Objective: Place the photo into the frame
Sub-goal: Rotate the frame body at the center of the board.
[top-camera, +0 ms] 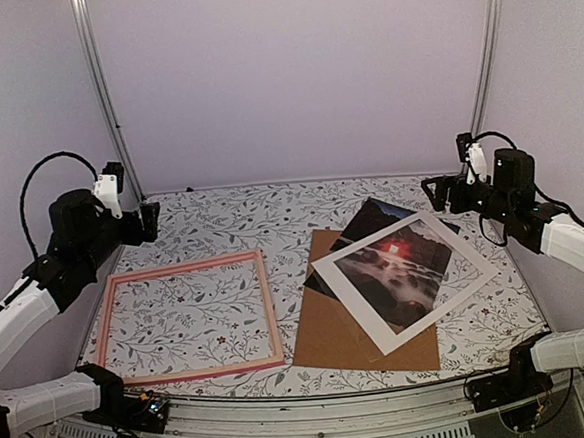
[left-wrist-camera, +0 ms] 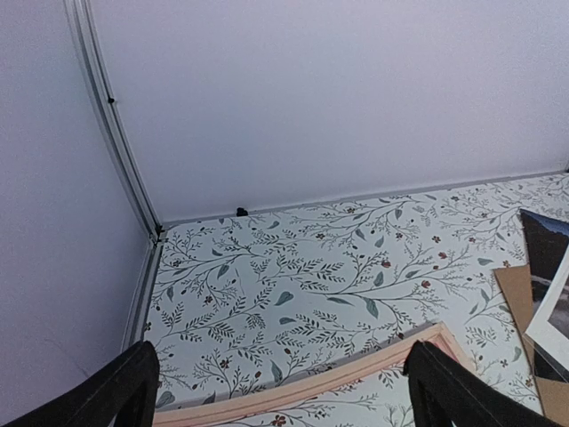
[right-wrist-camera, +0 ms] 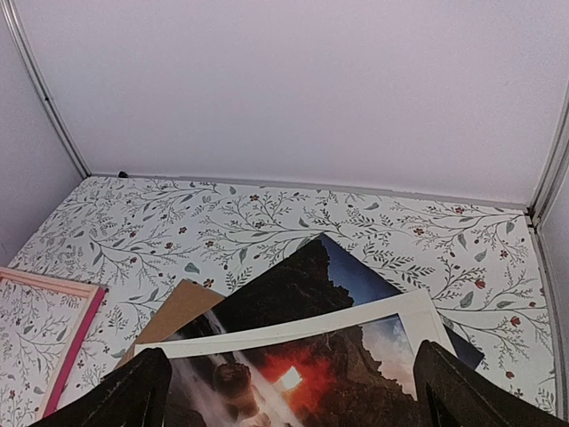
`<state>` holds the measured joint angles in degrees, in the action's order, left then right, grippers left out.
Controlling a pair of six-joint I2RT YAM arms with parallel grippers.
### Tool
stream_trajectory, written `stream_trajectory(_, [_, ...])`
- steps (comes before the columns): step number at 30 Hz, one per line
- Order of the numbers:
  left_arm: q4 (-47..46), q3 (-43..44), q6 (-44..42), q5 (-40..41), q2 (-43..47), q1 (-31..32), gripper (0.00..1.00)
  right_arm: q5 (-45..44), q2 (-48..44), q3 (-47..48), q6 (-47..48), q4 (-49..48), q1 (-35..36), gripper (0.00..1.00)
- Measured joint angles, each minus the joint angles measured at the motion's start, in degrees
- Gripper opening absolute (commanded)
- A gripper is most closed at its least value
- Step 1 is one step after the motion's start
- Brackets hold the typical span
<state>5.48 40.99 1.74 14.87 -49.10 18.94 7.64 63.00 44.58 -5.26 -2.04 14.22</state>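
Note:
The pink frame (top-camera: 185, 267) lies flat on the left half of the table, with nothing inside it. The photo (top-camera: 372, 219) lies on the right, skewed. A white mat (top-camera: 380, 325) covers most of it, and the red sun shows through the mat's opening. Its dark far corner (right-wrist-camera: 302, 280) sticks out beyond the mat. My left gripper (top-camera: 150, 221) hovers open above the frame's far rail (left-wrist-camera: 356, 374), holding nothing. My right gripper (top-camera: 433, 194) hangs open above the photo's far end, also holding nothing. Each wrist view shows two dark fingers (right-wrist-camera: 142, 391) set wide apart.
A brown backing board (top-camera: 330, 327) lies under the photo and mat, between them and the frame. The mat (right-wrist-camera: 356, 313) and the board (right-wrist-camera: 173, 311) also show in the right wrist view. White enclosure walls with metal corner posts (top-camera: 103, 102) stand close behind and beside the floral tabletop (top-camera: 272, 215).

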Motion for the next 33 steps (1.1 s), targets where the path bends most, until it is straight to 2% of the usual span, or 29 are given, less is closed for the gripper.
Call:
stream_trajectory(17, [1.64, 1.11, 0.0, -1.33, -0.74, 0.0, 1.0, 0.31, -0.09, -1.75, -1.18, -0.11, 0.0, 0.99])
stream_trajectory(24, [5.49, 5.09, 0.22, -7.02, -4.85, 0.0, 1.0, 1.51, -1.27, -1.86, -1.6, 0.79, 0.0, 0.99])
stream_trajectory(28, [8.46, 7.26, 3.56, -9.79, -9.66, 0.02, 1.0, 2.99, -1.68, -2.67, -2.16, 0.72, 0.02, 0.99])
stream_trajectory(33, [9.79, 5.77, 11.45, -10.97, -12.48, 0.61, 0.99, 4.59, -1.68, -3.76, -3.13, 0.68, 0.02, 0.99])
